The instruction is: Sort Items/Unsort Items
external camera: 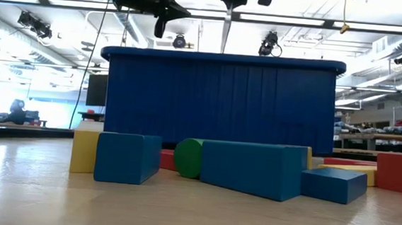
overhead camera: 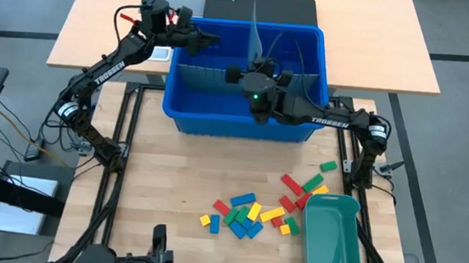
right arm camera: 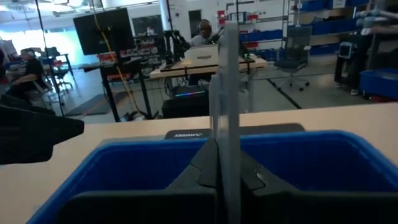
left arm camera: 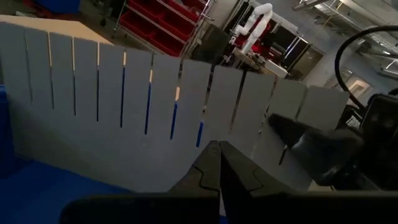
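1. Items [overhead camera: 255,212]: loose heap at the bench's near right, beside the teal tray [overhead camera: 333,241]. None sorted.
2. Left gripper [overhead camera: 213,38] closed, empty, over the blue bin [overhead camera: 243,128].
3. Right gripper [right arm camera: 227,171] clamped on the grey divider [right arm camera: 226,93].

- The blocks [overhead camera: 254,213] were small red, yellow, green and blue rectangles, scattered loose across the lower centre-right of the high view.
- Most sat bunched together lying flat, with one green block [overhead camera: 328,166] off alone, upper right of the bunch.
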### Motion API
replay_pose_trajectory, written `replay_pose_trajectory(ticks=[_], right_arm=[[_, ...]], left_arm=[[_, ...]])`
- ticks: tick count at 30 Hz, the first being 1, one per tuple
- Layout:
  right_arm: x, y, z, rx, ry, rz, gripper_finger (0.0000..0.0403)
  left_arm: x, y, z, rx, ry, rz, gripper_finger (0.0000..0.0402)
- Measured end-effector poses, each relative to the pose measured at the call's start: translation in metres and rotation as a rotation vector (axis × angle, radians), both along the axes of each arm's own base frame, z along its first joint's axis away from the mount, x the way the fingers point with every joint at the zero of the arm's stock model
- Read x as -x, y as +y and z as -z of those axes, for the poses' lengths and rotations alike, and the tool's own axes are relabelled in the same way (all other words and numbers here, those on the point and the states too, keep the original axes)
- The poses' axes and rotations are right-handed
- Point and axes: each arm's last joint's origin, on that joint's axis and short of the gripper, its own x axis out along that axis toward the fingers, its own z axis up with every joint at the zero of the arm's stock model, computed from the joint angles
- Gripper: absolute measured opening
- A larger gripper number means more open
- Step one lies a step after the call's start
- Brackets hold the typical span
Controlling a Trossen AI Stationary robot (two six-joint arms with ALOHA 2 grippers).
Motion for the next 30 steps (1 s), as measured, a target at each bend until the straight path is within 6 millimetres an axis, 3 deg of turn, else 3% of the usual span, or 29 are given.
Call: replay_pose_trajectory(ticks=[9, 15, 25, 30], right_arm=[[-0.004, 0.013, 0.026, -0.002, 0.017, 0.018, 0.0], [-0.005, 0.018, 0.023, 0.017, 0.044, 0.055, 0.0], [-0.005, 0.01, 0.02, 0.02, 0.067, 0.043, 0.0], [-0.006, 0.014, 0.032, 0.011, 0.056, 0.022, 0.0004]], left_arm=[[0.0, 0.0, 0.0, 0.0, 0.0, 0.0, 0.0005], [0.0, 0.0, 0.0, 0.0, 0.0, -0.001, 0.0005], [0.0, 0.0, 0.0, 0.005, 0.0, -0.002, 0.0005], [0.0, 0.0, 0.0, 0.006, 0.0, -0.002, 0.0005]])
